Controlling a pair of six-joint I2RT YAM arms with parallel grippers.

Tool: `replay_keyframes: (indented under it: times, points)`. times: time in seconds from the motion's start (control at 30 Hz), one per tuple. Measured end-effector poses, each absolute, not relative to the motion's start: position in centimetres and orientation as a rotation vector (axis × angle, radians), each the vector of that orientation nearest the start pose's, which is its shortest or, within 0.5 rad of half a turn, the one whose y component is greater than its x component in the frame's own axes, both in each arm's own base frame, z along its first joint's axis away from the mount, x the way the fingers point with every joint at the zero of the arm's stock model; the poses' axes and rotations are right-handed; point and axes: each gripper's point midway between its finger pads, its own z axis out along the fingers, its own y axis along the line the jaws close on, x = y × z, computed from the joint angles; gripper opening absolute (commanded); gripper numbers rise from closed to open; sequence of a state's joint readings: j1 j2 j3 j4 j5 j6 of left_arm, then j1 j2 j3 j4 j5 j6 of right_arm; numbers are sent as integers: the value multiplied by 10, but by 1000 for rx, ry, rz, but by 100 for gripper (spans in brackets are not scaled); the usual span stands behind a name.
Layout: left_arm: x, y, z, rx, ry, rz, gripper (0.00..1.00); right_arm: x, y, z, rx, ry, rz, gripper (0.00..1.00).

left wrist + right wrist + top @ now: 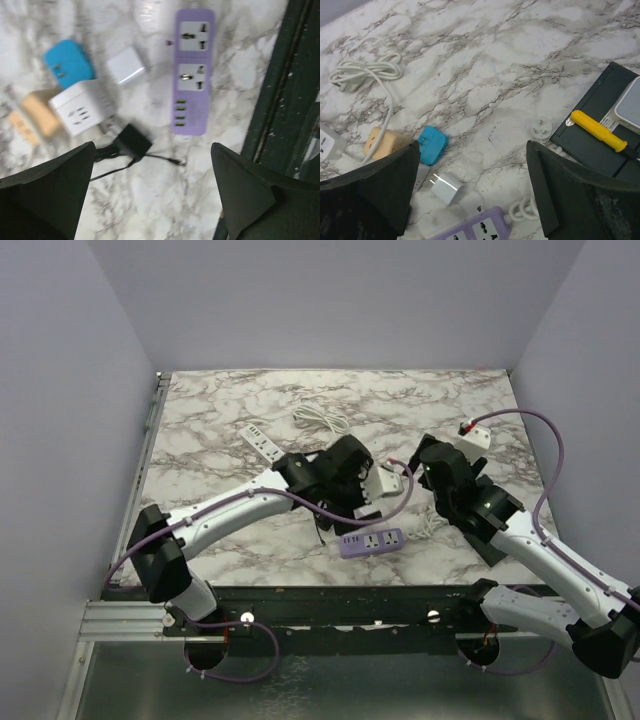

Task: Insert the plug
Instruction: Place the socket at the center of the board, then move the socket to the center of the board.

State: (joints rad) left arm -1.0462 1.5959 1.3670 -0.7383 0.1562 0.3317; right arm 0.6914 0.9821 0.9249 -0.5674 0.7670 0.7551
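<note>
"Where is the plug lying?"
"The small white plug (126,66), probably the one meant, is lying just beyond the purple power strip (190,70), on its far side."
"And the grippers?"
"The left gripper (155,200) is hovering spread wide and empty, and the right gripper (472,170) is gaping empty too."
"Handling?"
"It is looking light, rigid and smooth, so pinching its flat sides while leaving the prongs free seems best."

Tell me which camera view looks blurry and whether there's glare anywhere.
Left wrist view: smeared all over, the purple power strip and blue plug soft-edged, with a pale sheen on the marble table. Right wrist view: sharp, the yellow-handled tool crisp. Top external view: even light, soft shadows only.
</note>
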Motion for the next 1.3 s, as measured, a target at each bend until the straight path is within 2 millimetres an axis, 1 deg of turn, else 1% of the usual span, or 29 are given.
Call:
replay_keyframes:
  times: [0.07,0.13,0.17,0.23,0.27,0.3,0.33,0.4,0.47,0.53,0.57,0.6,0.67,0.73,0.8,0.93,1.1,1.2,1.3]
  points:
    - [211,-325,181,1658,1908,-448,99,285,105,223,456,1963,61,93]
    - [235,-304,196,1642,1879,-398,99,286,107,219,444,1976,49,93]
    - [252,-288,201,1632,1875,-358,99,287,107,218,439,1980,44,92]
    - [276,-262,202,1639,1877,-288,99,287,107,217,430,1984,41,93]
    - [289,-246,198,1659,1881,-244,99,287,107,218,429,1983,41,93]
    - [298,-234,194,1675,1888,-211,99,287,108,220,427,1982,45,93]
    - [312,-217,186,1701,1897,-167,99,288,109,222,425,1979,51,93]
    - [332,-196,172,1737,1911,-117,99,289,111,226,423,1974,66,93]
    - [357,-167,151,1802,1915,-59,99,290,113,228,414,1975,78,94]
    - [378,-143,134,1861,1901,-20,99,290,115,228,407,1978,87,95]
    - [384,-135,129,1882,1893,-8,99,290,116,228,400,1981,93,95]
    - [394,-123,122,1912,1870,8,99,290,118,228,396,1984,100,95]
    - [409,-107,115,1974,1793,57,99,290,121,228,385,1990,112,95]
    - [420,-101,112,2048,1699,102,99,292,124,227,377,1996,125,95]
    - [430,-105,109,2101,1620,129,99,293,128,228,367,2000,140,96]
    - [452,-116,92,2192,1509,153,99,293,133,227,353,2009,166,96]
    - [458,-118,70,2297,1419,149,99,293,137,228,344,2015,192,96]
    - [464,-119,64,2337,1379,158,97,293,138,228,341,2017,196,96]
    - [471,-119,58,2370,1353,168,93,292,137,229,343,2012,201,96]
